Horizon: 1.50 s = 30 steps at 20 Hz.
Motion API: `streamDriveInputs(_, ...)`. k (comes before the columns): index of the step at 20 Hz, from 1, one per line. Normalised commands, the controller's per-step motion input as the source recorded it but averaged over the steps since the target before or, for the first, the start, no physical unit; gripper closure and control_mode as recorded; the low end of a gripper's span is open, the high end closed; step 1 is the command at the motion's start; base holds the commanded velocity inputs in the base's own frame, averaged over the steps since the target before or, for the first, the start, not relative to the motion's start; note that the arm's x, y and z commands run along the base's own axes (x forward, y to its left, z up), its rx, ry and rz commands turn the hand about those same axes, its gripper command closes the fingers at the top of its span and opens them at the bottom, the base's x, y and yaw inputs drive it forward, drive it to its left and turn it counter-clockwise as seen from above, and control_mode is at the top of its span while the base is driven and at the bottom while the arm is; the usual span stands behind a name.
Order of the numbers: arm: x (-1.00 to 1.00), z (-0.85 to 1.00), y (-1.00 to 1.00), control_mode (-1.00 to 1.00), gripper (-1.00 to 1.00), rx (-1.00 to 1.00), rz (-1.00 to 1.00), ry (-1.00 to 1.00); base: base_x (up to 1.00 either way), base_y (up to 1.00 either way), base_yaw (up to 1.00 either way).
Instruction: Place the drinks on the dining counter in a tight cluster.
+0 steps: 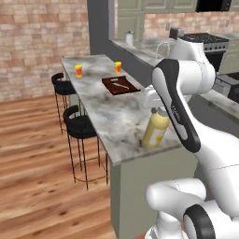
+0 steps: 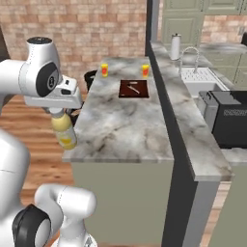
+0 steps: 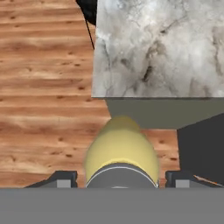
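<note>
Holding the tall yellow bottle [image 1: 156,129] by its neck, the end effector [image 3: 121,179] is closed on it, hanging it past the near edge of the grey marble table [image 2: 120,120], where two yellow and red drink cans stand far back.

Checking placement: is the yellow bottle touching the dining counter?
Apart. In the hand view, the yellow bottle hangs over wood floor, beyond the dining counter edge.
</note>
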Motion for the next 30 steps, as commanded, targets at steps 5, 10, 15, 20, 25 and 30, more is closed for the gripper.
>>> streamDriveInputs(5, 0.00, 0.00, 0.00, 1.00, 1.00, 0.00, 0.00, 0.00, 0.59, -0.28, 0.16)
streamDriveInputs(10, 0.00, 0.00, 0.00, 1.00, 1.00, 0.00, 0.00, 0.00, 0.07, -0.01, 0.01)
streamDriveInputs(15, 0.00, 0.00, 0.00, 1.00, 1.00, 0.00, 0.00, 0.00, 0.00, 0.00, 0.00)
streamDriveInputs(20, 0.00, 0.00, 0.00, 1.00, 1.00, 0.00, 0.00, 0.00, 0.00, 0.00, 0.00)
streamDriveInputs(25, 0.05, 0.00, 0.00, -1.00, 1.00, 0.00, 0.00, 0.01, 0.00, 0.00, 0.00)
streamDriveInputs(30, 0.54, 0.00, 0.01, -1.00, 1.00, -0.02, 0.02, 0.17, 0.00, 0.00, 0.00)
